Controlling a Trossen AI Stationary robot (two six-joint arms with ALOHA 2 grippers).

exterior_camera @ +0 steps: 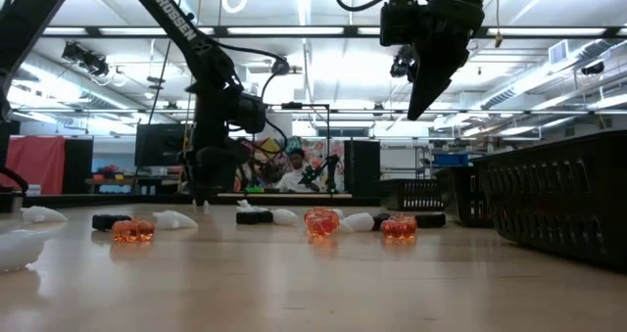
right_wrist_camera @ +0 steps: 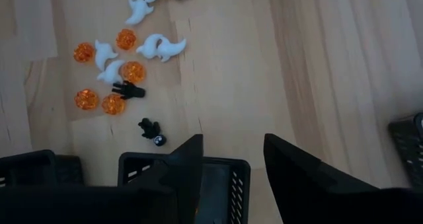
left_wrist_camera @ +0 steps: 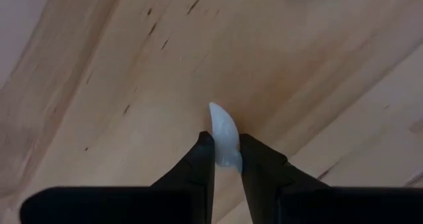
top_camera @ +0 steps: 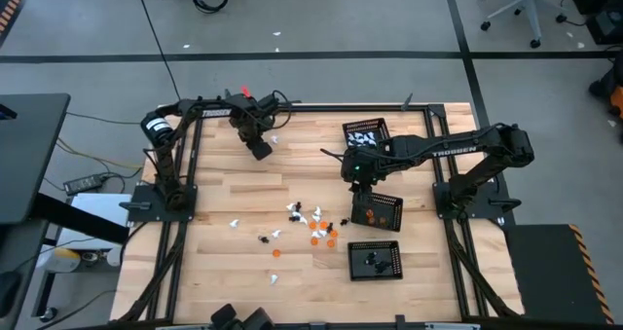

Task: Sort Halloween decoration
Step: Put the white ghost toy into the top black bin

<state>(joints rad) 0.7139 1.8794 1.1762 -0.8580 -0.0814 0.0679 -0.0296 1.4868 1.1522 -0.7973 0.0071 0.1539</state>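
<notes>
The small white, orange and black figures (top_camera: 310, 225) lie scattered on the wooden table (top_camera: 224, 189), mostly in a loose cluster at lower centre of the high view. Two or three lone pieces sit farther left and lower in that frame. In the low view they form a row across the middle of the frame, orange ones (exterior_camera: 320, 221) glowing among white and black.

My left gripper (left_wrist_camera: 225, 150) is clenched on one white figure (left_wrist_camera: 223, 137). In the left wrist view that piece sits pinched between my two dark fingertips (left_wrist_camera: 203, 148), its pointed end sticking out beyond them over bare wood. In the high view this gripper (top_camera: 259, 147) is at upper centre-left, well apart from the main cluster.

My right gripper (right_wrist_camera: 231, 154) hangs with its jaws apart and nothing between them. It is above an edge of a black mesh tray (right_wrist_camera: 218, 181), with the cluster of figures (right_wrist_camera: 125, 59) at upper left of the right wrist view.

Three black mesh trays stand right of centre in the high view:
- one (top_camera: 367, 133) at the upper edge of the table, holding white pieces
- one (top_camera: 377, 210) in the middle, holding orange pieces
- one (top_camera: 376, 260) lowest, holding black pieces
</notes>
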